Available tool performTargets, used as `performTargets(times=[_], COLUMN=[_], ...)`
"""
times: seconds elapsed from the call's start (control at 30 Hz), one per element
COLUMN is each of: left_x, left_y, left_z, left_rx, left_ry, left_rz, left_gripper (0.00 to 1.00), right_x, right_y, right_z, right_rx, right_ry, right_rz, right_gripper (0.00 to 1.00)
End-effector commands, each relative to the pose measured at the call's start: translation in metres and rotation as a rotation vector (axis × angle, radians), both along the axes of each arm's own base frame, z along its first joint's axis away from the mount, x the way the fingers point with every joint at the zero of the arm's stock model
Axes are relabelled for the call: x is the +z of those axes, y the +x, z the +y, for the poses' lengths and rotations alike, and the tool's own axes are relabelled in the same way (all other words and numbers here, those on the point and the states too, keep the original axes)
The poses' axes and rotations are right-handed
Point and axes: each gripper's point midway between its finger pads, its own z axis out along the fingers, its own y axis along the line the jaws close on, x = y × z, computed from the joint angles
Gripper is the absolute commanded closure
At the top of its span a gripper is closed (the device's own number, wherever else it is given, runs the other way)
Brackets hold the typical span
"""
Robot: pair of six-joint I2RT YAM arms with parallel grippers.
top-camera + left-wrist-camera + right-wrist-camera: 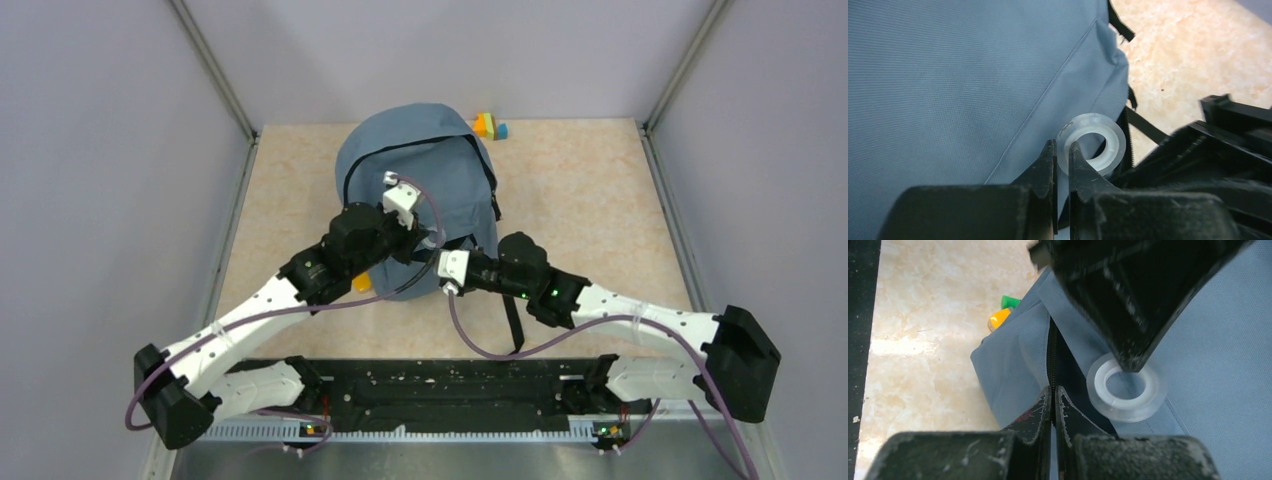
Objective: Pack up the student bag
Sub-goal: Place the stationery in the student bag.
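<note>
The grey-blue student bag [420,150] lies mid-table; it fills the left wrist view [948,75] and the right wrist view [1218,340]. My left gripper [1062,145] is shut on the rim of a clear tape roll [1088,122] and holds it in the air at the bag's open pocket. The roll [1128,411] hangs from my left gripper above the fabric, beside the black zipper [1052,350]. My right gripper [1053,388] is shut on the bag's zipper edge, close beside the left one [438,262].
Orange, yellow and blue blocks [490,126] sit behind the bag by the back wall. An orange and green toy [1000,315] lies against the bag's near left side [362,283]. A black strap [515,320] trails toward the arm bases.
</note>
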Motion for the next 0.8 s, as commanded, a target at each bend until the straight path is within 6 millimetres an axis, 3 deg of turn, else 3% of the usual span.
performTargets(times=[0.0,0.17,0.47,0.67,0.77], left_x=[0.023,0.007,-0.035,-0.043,-0.043], left_y=[0.022,0.027,0.01,0.001,-0.001], left_z=[-0.007,-0.004,-0.007,-0.007,-0.006], left_rx=[0.06,0.084,0.0,-0.025,-0.02], left_ry=[-0.049,-0.017,0.059,0.052,0.047], left_rz=[-0.09,-0.094,-0.039,-0.016,-0.011], left_gripper=[1.0,1.0,1.0,1.0,0.89], right_x=[0.03,0.037,0.04,0.04,0.04], right_y=[-0.019,-0.023,-0.022,-0.022,-0.022], right_z=[0.005,0.001,-0.001,0.0,0.0], right_rx=[0.069,0.074,0.066,0.067,0.068], right_ry=[0.083,0.106,0.117,0.119,0.119], right_rz=[-0.007,-0.013,-0.025,-0.023,-0.023], right_gripper=[1.0,1.0,1.0,1.0,1.0])
